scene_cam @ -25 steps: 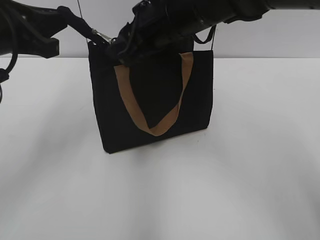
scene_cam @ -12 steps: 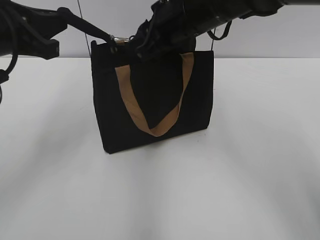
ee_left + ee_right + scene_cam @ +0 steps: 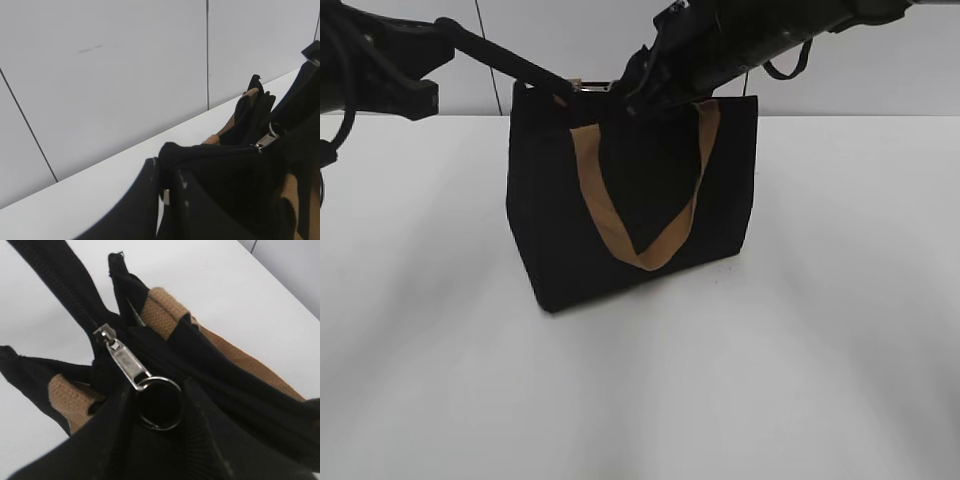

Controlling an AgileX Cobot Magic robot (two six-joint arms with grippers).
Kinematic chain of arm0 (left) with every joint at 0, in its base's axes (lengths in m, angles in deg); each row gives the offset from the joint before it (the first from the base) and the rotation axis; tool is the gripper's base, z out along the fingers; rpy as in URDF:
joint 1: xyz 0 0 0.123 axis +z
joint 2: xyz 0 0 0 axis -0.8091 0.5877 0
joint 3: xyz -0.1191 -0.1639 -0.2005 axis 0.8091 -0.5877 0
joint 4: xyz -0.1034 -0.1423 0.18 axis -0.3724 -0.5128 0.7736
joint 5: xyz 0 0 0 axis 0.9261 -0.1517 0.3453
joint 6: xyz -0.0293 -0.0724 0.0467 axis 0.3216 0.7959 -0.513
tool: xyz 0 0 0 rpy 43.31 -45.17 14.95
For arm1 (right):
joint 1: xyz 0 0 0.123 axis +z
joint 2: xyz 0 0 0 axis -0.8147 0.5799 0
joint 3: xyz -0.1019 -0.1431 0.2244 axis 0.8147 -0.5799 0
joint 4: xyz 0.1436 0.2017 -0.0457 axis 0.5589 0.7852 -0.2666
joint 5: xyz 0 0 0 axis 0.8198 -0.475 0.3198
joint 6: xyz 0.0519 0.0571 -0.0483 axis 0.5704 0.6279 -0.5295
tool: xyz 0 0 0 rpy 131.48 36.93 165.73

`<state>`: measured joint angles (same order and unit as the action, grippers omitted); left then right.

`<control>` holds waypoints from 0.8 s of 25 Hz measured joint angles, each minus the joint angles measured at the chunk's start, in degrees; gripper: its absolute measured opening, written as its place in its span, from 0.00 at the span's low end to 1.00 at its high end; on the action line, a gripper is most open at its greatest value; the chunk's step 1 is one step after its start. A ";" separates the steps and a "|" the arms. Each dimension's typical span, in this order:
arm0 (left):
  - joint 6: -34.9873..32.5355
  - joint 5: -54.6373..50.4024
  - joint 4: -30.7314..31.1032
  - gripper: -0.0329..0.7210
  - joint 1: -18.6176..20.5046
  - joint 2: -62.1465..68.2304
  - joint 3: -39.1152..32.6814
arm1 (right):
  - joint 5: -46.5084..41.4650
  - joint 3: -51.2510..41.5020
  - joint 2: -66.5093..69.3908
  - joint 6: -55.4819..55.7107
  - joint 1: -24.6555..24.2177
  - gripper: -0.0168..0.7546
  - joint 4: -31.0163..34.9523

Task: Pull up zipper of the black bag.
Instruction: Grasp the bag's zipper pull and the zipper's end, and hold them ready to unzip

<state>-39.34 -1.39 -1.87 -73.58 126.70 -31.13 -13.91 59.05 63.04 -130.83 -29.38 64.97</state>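
The black bag (image 3: 540, 200) stands upright on the white table (image 3: 820, 300), its tan handle (image 3: 645, 255) hanging down the front. My left gripper (image 3: 558, 90) reaches in from the upper left and is shut on the end of the black zipper strip that sticks out past the bag's top left corner. In the left wrist view its jaws (image 3: 167, 192) pinch black fabric of the bag (image 3: 220, 175). My right gripper (image 3: 635, 98) is at the bag's top edge, shut on the ring of the zipper's silvery pull (image 3: 127, 362). Its fingers (image 3: 160, 427) close round that ring. The pull also shows in the left wrist view (image 3: 264, 142).
A pale panelled wall (image 3: 125, 75) rises behind the table's far edge. The second tan handle (image 3: 165, 315) lies folded at the bag's top. White table surface spreads in front of and beside the bag.
My right gripper has moved to the right along the bag's top edge with the pull. The bag has shifted slightly right. The left gripper keeps hold of the zipper strip's end.
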 joint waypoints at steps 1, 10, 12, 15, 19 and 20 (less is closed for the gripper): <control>0.00 0.00 0.00 0.07 0.12 0.00 0.00 | -0.36 0.00 0.00 0.22 -0.28 0.32 -0.26; 0.00 -0.13 0.00 0.07 1.57 0.00 -0.08 | -1.69 1.11 -0.06 1.01 -0.81 0.32 -1.04; 0.00 -0.07 0.00 0.07 1.68 0.00 -0.08 | -2.03 2.73 -0.06 1.27 -0.85 0.32 -1.22; 0.00 0.04 -0.05 0.07 1.68 0.00 -0.08 | -2.81 4.85 -0.06 1.56 -0.92 0.32 -2.24; 0.00 0.04 0.00 0.07 1.68 0.00 -0.08 | -3.92 5.24 -0.06 4.18 -0.92 0.31 -6.00; 0.00 0.04 0.00 0.07 1.68 0.00 -0.08 | -4.28 5.28 -0.06 5.13 -0.92 0.31 -7.19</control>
<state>-39.34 -1.35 -1.87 -71.90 126.70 -31.21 -18.19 64.33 62.98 -125.70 -30.30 57.78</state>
